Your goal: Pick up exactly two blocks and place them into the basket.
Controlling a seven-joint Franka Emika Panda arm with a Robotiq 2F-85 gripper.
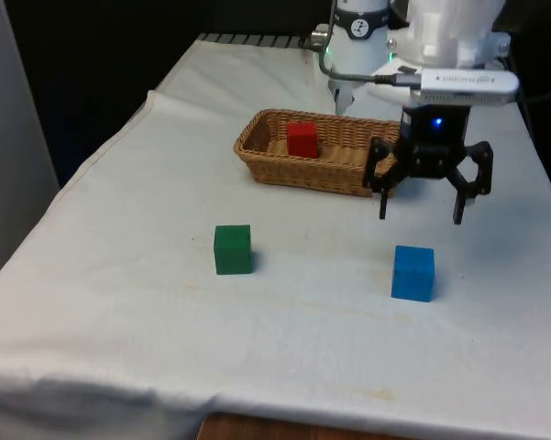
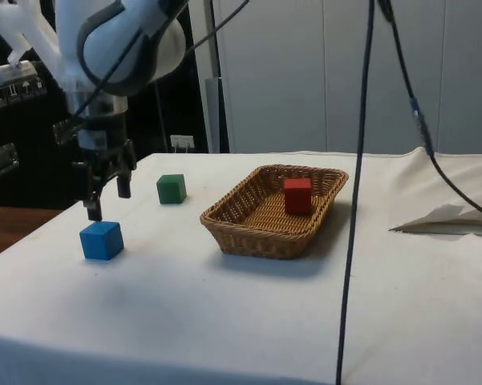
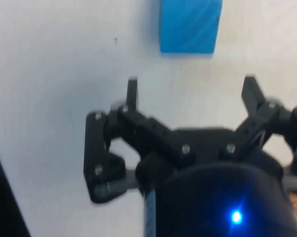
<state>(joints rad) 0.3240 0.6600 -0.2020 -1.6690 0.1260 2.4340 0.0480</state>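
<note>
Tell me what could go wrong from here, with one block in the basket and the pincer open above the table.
1. The black two-finger pincer hangs behind the blue cube-shaped block, not over it; a straight descent would likely miss or clip its edge.
2. The woven wicker basket sits close by; a low carry could catch its rim.
3. With the red cube-shaped block inside, adding the green cube-shaped block too would make two.
</note>
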